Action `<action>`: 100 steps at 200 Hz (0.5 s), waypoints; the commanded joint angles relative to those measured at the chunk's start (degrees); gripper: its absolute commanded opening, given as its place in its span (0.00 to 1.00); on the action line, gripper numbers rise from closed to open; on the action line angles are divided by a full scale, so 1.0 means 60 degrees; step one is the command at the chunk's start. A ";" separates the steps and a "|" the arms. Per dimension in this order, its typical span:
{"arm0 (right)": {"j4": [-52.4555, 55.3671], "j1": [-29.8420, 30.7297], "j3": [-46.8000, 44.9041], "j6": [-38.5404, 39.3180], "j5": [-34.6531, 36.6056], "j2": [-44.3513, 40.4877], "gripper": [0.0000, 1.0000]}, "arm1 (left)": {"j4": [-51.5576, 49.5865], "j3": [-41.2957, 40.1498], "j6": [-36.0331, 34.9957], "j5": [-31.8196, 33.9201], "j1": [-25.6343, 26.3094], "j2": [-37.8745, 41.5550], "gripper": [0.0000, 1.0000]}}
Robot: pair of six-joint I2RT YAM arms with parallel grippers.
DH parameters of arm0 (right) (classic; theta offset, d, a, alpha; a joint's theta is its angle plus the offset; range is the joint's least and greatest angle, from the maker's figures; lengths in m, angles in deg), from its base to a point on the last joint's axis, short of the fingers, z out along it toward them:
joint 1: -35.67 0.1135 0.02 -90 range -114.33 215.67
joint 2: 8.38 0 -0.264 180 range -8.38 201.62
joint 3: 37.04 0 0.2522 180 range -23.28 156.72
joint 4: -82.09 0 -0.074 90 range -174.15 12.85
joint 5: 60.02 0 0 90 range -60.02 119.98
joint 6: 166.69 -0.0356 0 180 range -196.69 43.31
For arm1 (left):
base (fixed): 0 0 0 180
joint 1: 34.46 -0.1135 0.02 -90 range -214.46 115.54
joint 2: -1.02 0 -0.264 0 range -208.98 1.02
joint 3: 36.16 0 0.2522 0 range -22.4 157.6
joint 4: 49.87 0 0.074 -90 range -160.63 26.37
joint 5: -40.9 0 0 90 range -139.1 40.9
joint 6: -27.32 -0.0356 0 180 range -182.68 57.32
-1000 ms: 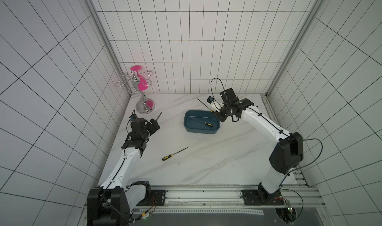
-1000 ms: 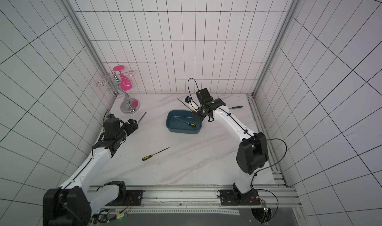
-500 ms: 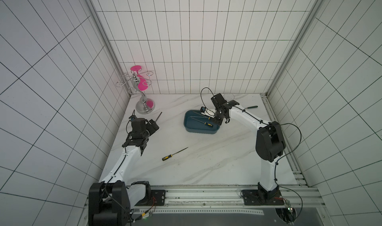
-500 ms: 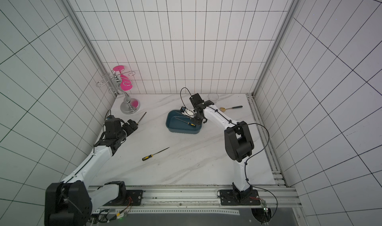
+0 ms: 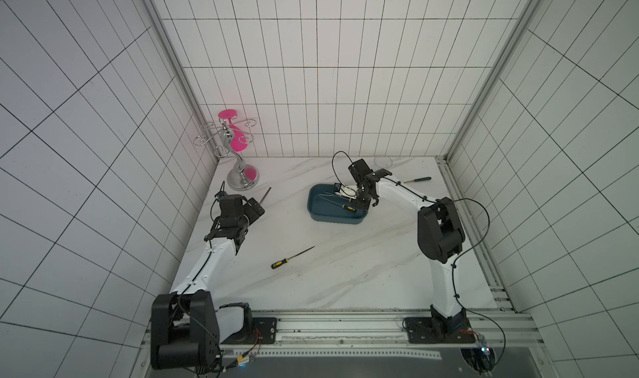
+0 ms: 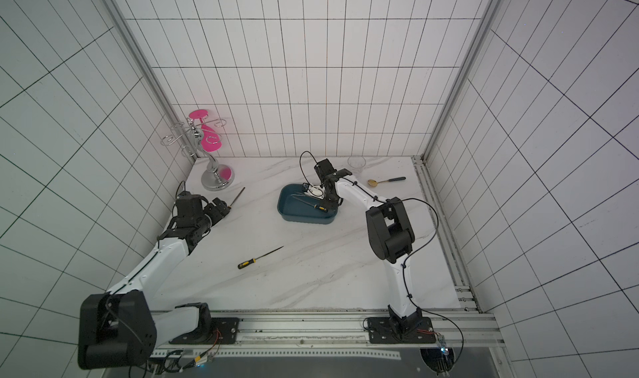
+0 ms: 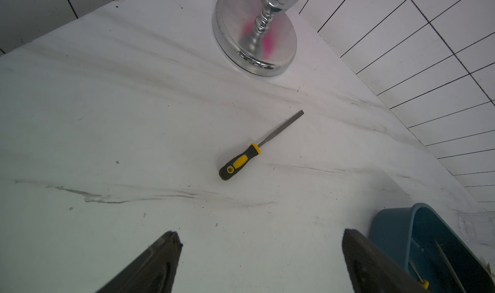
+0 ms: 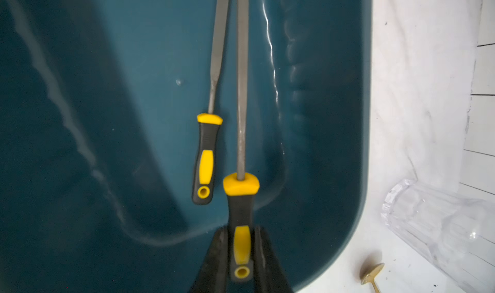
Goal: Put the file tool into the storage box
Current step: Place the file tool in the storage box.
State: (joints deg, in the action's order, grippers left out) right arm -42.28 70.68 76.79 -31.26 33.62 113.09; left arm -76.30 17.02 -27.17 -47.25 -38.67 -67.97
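Marble tabletop (image 5: 345,283); over storage box (image 8: 80,117), file (image 8: 242,133) in right hand (image 8: 241,234), tip cropped

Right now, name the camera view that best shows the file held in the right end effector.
The right wrist view: the held file is close and sharp, its handle clamped in the right end effector, over the storage box. Both top views show it tiny, partly hidden; the left wrist view catches only shafts in the box.

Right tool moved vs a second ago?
Yes. The right tool, shut on a file, moved mainly down, at the right end of the storage box.
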 commanded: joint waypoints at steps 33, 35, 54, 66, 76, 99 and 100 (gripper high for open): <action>0.0105 0.0108 0.1305 -0.0127 0.0839 0.0834 0.01 | 0.0156 0.0371 0.0001 -0.0073 -0.0177 -0.0506 0.98; 0.0111 0.0113 0.1342 -0.0130 0.0867 0.0871 0.01 | 0.0161 0.0373 0.0000 -0.0081 -0.0177 -0.0522 0.98; 0.0282 0.0113 0.1638 -0.0187 0.0869 0.1047 0.05 | 0.0231 0.0374 -0.0028 -0.0073 -0.0207 -0.0676 0.98; 0.0429 0.0128 0.1810 -0.0229 0.0869 0.1157 0.09 | 0.0251 0.0377 -0.0026 -0.0059 -0.0236 -0.0762 0.98; 0.0463 0.0128 0.1887 -0.0262 0.0913 0.1219 0.11 | 0.0251 0.0391 -0.0021 -0.0073 -0.0250 -0.0824 0.98; 0.0454 0.0143 0.1945 -0.0334 0.0954 0.1313 0.23 | 0.0273 0.0400 -0.0044 -0.0105 -0.0279 -0.0852 0.98; 0.0454 0.0143 0.1945 -0.0334 0.0954 0.1313 0.23 | 0.0276 0.0402 -0.0051 -0.0104 -0.0280 -0.0859 0.98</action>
State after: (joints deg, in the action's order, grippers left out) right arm -41.28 71.05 85.55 -32.04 38.28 119.63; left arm -75.88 17.98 -27.13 -47.49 -39.89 -72.73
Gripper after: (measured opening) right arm 0.188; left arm 0.983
